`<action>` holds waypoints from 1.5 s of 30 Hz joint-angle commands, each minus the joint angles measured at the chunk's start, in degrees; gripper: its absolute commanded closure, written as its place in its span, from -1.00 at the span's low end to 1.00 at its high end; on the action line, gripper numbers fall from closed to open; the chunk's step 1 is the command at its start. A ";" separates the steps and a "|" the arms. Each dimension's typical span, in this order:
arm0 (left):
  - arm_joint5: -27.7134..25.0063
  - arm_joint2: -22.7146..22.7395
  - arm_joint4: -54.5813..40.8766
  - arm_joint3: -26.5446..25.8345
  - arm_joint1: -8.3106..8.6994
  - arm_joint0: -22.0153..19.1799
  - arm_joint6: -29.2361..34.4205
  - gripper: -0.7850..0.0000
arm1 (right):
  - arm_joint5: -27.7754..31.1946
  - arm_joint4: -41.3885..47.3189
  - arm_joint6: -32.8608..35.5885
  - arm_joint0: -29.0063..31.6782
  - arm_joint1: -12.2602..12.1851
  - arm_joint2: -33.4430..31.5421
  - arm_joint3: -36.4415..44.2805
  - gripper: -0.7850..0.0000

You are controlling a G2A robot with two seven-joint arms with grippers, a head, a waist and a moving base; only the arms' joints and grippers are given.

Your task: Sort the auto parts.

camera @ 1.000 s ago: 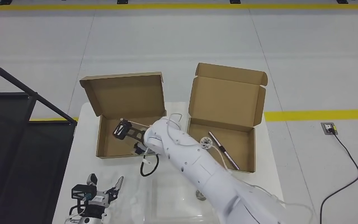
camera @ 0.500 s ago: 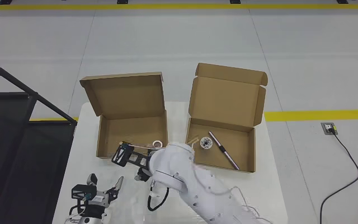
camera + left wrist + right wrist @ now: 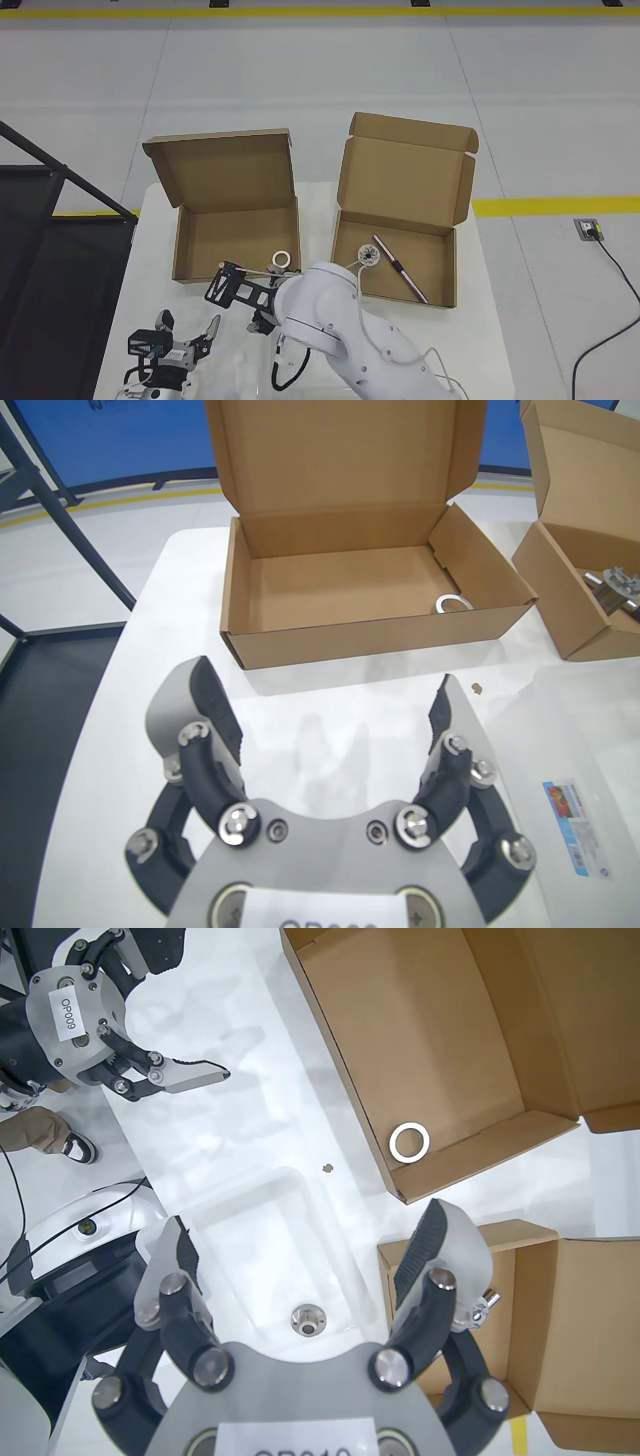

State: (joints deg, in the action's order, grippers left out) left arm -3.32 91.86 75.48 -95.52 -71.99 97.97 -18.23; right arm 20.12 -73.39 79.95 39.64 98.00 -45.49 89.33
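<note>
- Top view: the right hand (image 3: 218,284) hangs above the desk (image 3: 150,290), just in front of the left box (image 3: 178,245). Its fingers are apart and it carries nothing. The left hand (image 3: 189,322) sits near the desk's front left corner, also spread and empty. A flat ring (image 3: 281,260) lies in the left box's front corner on the side nearer the right box (image 3: 447,270). A toothed wheel (image 3: 368,257) and a thin rod (image 3: 400,268) lie in the right box.
- Left wrist view: the left hand faces the left box across bare desk, with nothing between its wide-set fingers. The ring lies well ahead of it, inside the box.
- Right wrist view: a small metal hub (image 3: 308,1319) stands bore-up in a clear tray (image 3: 292,1178), below the right hand and in line with the gap between its spread fingers, toward the palm end. It looks like the one part not yet sorted. It is round, so no long axis sets the grip. The right hand is clearly nearer, and the left hand is well apart beyond the tray. The pick probably calls for a drop almost straight down.
</note>
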 commanded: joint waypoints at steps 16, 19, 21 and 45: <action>0.00 0.00 0.00 0.00 0.00 0.00 0.00 -1.00 | -2.86 -12.09 7.08 19.88 -6.50 -1.35 17.14 -1.00; 0.00 0.00 0.00 0.00 0.00 0.00 0.00 -1.00 | -3.34 -10.26 7.56 22.27 -7.90 -3.53 18.29 -1.00; 0.00 0.00 0.00 0.00 0.00 0.00 0.00 -1.00 | -3.84 -8.27 8.05 22.94 -8.41 -5.11 18.05 -1.00; 0.00 0.00 0.00 0.00 0.00 0.00 0.00 -1.00 | -2.08 -9.38 6.15 25.15 -11.24 -10.55 12.30 -1.00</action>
State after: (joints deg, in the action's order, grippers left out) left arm -3.32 91.86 75.48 -95.52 -71.99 97.97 -18.23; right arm 18.63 -82.85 85.62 65.27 86.78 -55.66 102.32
